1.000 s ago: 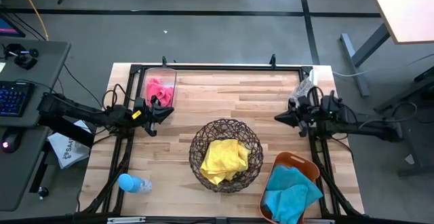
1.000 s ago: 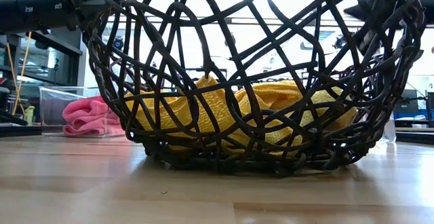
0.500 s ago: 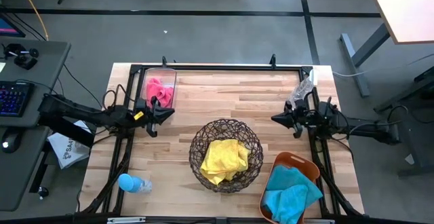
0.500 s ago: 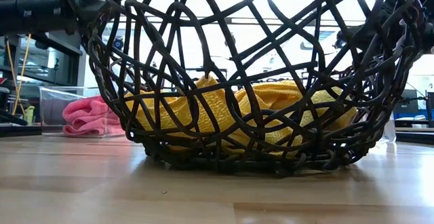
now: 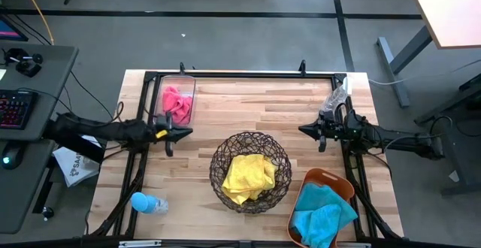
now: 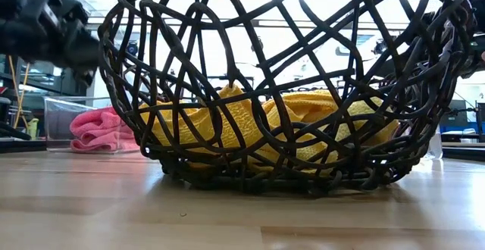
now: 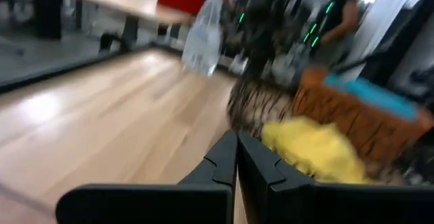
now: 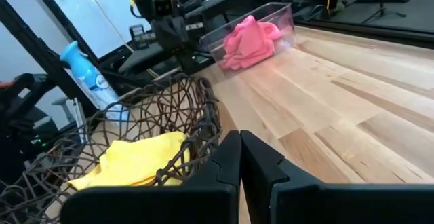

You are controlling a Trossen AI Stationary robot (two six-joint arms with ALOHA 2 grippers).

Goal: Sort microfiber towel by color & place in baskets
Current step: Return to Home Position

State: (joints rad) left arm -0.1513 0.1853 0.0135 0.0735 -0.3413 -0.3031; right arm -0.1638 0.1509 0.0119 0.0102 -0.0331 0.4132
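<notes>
- Left tool (image 5: 186,132) hovers just beside the clear bin (image 5: 180,83), fingers pressed together, nothing held.
- Right tool (image 5: 302,130) sits over the desk's (image 5: 255,105) right side, pinched closed too, empty.
- Pink towel (image 5: 176,100) lies in the clear bin, yellow towel (image 5: 248,174) in the wire basket (image 5: 216,161), blue towel (image 5: 323,210) in the orange tub (image 5: 331,176).

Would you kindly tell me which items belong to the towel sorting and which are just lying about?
Job: pink towel in clear bin; yellow towel in wire basket; blue towel in orange tub.
Lying about: light-blue bottle, clear bottle.
</notes>
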